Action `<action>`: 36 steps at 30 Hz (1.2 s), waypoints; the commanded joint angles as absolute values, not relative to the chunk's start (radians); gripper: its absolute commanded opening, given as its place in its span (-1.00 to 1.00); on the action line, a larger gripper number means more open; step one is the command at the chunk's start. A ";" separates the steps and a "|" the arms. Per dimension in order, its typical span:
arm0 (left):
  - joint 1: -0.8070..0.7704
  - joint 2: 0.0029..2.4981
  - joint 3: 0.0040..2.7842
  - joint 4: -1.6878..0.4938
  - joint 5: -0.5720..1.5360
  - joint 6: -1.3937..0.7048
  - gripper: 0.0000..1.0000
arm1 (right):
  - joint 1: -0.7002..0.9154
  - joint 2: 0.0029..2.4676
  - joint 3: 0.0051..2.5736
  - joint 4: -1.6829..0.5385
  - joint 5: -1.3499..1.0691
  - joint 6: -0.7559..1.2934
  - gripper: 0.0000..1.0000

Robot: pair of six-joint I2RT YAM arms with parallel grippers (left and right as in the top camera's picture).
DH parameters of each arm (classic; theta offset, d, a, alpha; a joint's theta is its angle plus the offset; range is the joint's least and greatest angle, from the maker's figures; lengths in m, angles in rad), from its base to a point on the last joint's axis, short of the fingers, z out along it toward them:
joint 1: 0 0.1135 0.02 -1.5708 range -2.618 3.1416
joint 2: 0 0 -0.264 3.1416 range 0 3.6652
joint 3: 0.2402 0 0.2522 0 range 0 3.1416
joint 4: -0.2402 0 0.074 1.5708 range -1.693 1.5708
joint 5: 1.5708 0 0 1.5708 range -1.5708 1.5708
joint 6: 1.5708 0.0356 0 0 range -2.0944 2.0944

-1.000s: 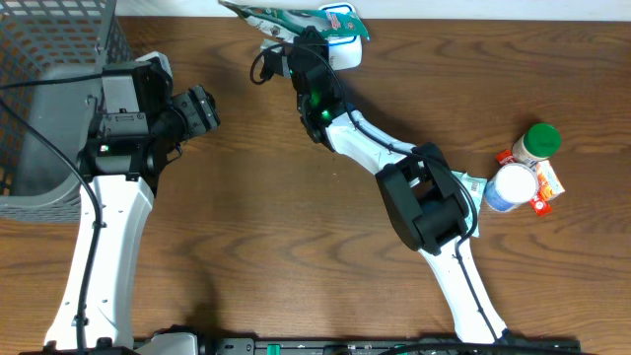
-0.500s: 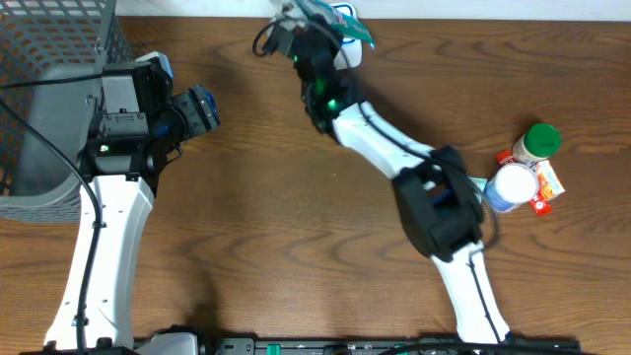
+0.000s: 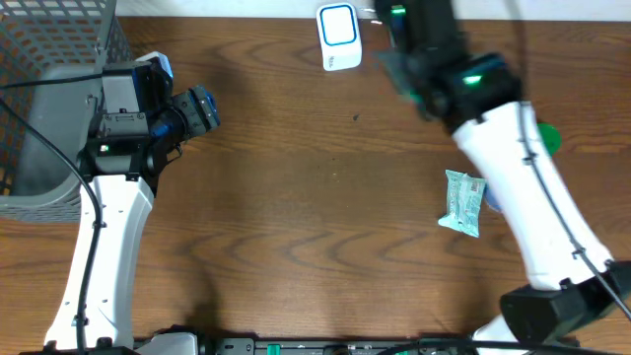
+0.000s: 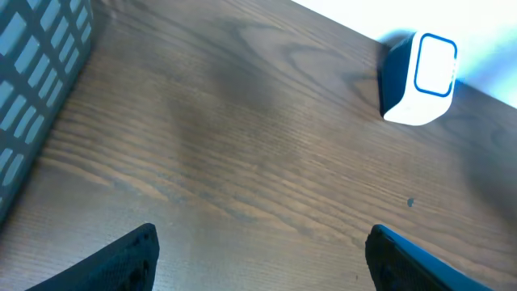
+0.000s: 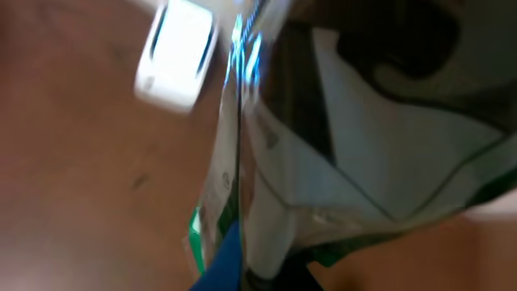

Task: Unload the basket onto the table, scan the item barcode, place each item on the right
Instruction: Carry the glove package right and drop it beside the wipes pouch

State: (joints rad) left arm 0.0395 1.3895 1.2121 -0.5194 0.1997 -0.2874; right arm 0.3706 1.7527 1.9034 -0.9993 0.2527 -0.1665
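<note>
The pouch (image 5: 347,162), a green-and-white foil bag, is held off the bench (image 3: 296,197) by the right hand (image 5: 254,271), which is closed on its near end. In the right wrist view the pouch fills most of the frame and is smeared, so no barcode can be made out on the face shown. Its long axis is seen running away from the hand, roughly up the frame, with one creased edge turned toward the camera. The scanner (image 5: 176,55) is found up and to the left of the pouch in that view, near it but not covered by it. From overhead it is seen standing at the far edge of the bench, with the right arm raised just to its right. The coming move is judged to turn on a carry away from the scanner and an opening of the right hand, so that the pouch is let go onto the bench. Which face bears the code cannot be told. The left hand (image 4: 262,242) is open and empty. It is pointed across bare wood toward the scanner but kept well apart from it, so the right arm is plainly the nearer. A second packet (image 3: 463,202) is seen lying flat on the bench beside the right arm, and a basket (image 3: 39,59) is set at the far left.
</note>
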 commanded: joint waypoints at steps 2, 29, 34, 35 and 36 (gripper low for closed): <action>0.046 1.380 1.234 -0.518 0.191 -0.282 0.65 | 0.228 1.787 1.844 -1.145 -0.067 0.045 -0.98; 0.046 1.380 1.234 -0.519 0.191 -0.282 0.65 | 0.007 1.786 1.547 -1.081 -0.133 0.022 0.99; 0.046 1.380 1.234 -0.519 0.191 -0.282 0.65 | 0.007 1.785 1.656 -1.146 -0.125 0.021 0.99; 0.046 1.380 1.234 -0.518 0.191 -0.282 0.65 | 0.007 1.785 1.655 -1.143 -0.125 0.021 0.99; 0.046 1.380 1.234 -0.518 0.191 -0.282 0.65 | 0.008 1.785 1.654 -1.144 -0.125 0.021 0.98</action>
State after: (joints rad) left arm 0.0395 1.3895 1.2121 -0.5190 0.1997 -0.2874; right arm 0.0151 1.7931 1.6447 -1.1393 -0.1204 0.0360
